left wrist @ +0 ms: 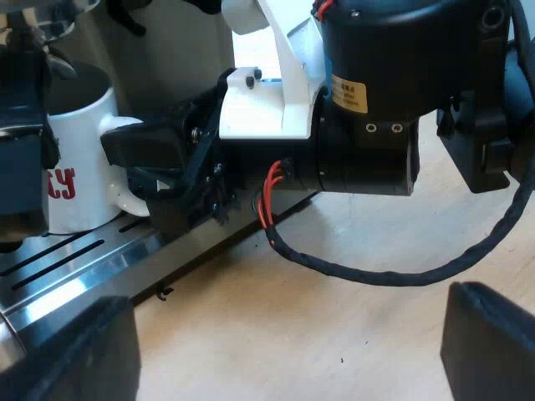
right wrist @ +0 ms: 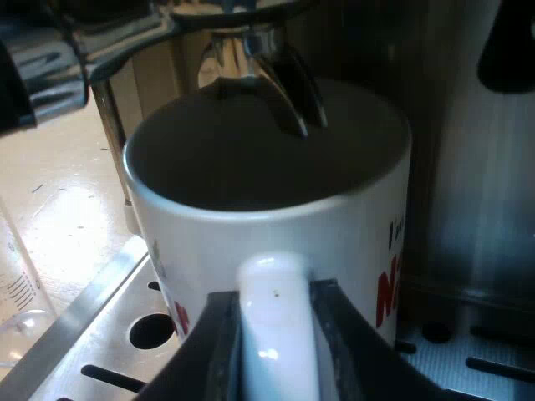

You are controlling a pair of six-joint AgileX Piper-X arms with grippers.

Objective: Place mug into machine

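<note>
1. Right gripper (right wrist: pixel 276 351): fingers clamp the handle (right wrist: pixel 272 284) of the white ceramic mug (right wrist: pixel 251 225), so it stands upright.
2. Mug: ahead of those fingers, on the slotted steel drip tray (right wrist: pixel 109 334), beneath the metal spout (right wrist: pixel 284 83) to catch coffee.
3. Left gripper (left wrist: pixel 284 359): spread wide, empty.

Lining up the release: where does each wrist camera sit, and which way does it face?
Left wrist view: on the left arm above the table, facing the machine's drip tray; own left gripper open, right gripper at the mug.
Right wrist view: on the right arm behind the mug, facing the spouts; own right gripper shut on the handle.
Shared: mug and drip tray.
</note>
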